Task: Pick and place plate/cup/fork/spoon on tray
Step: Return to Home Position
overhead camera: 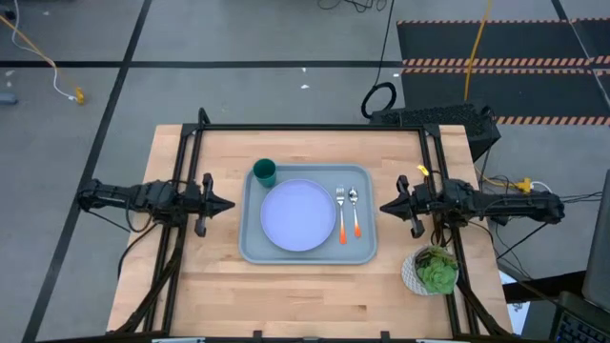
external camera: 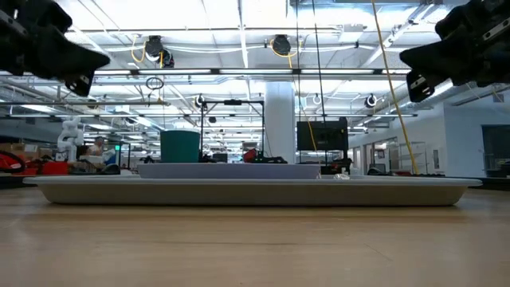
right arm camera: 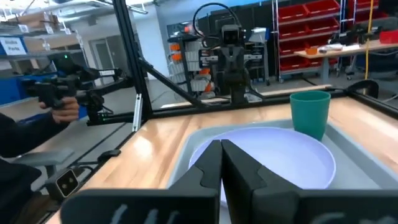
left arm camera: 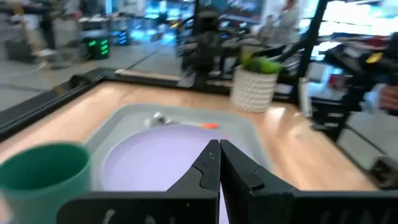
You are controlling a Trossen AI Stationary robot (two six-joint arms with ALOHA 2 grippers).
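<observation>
Our left gripper [overhead camera: 227, 203] hovers at nine o'clock, fingers pressed together, pointing toward three. Our right gripper [overhead camera: 385, 207] mirrors it at three o'clock, likewise closed.

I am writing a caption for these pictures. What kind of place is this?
Probably a robotics lab or workshop hall: red storage bins on shelves, another robot rig beyond the table, and hazard-striped floor mats.

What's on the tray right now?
On the tray: the plate in the middle, the cup at one corner, the fork and spoon side by side. The tray floor under the plate is hidden.
</observation>
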